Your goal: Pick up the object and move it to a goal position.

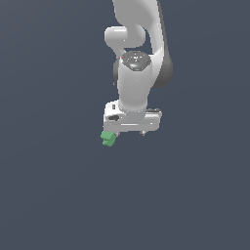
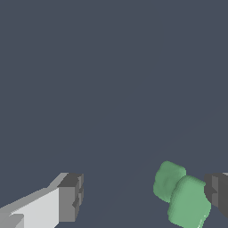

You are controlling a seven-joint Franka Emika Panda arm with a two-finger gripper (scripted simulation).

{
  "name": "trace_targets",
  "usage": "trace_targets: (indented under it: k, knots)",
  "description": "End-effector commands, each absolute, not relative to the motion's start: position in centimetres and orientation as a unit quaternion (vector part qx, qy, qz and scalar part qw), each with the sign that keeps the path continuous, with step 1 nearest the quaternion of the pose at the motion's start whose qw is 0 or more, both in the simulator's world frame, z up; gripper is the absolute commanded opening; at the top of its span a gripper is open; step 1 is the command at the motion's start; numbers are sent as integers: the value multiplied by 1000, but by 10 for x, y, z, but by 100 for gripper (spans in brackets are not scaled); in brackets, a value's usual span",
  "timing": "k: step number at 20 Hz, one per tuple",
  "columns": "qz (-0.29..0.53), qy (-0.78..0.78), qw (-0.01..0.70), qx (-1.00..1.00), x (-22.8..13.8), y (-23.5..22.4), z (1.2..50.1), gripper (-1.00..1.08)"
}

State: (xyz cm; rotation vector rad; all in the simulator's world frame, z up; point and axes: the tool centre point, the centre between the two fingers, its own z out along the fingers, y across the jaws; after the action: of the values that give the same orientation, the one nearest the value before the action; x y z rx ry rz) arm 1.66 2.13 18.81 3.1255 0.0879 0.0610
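Note:
The object [image 1: 108,138] is a small green block of two faceted lobes, and in the exterior view it peeks out under the left end of the white hand. My gripper [image 1: 129,132] hangs over it, its fingers mostly hidden by the hand. In the wrist view the object [image 2: 181,193] lies between the fingers of my gripper [image 2: 144,197], which stands open. It sits close against one dark fingertip [image 2: 218,193], while a wide gap separates it from the other fingertip [image 2: 72,197]. Whether the near fingertip touches the block is unclear.
A plain dark grey-blue surface [image 1: 49,195] fills both views. The white arm [image 1: 139,44] rises toward the top of the exterior view. No marker for a goal position shows.

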Motion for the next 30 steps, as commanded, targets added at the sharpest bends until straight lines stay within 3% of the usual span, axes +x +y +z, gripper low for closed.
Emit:
trace_targets:
  k: [1,17,30]
  knots:
    - [19,28,7,999,17,21,188,100]
    - [21,26,2,999,12,17,192,100]
    - [6,-105,-1,994,-40,-56,128,100]
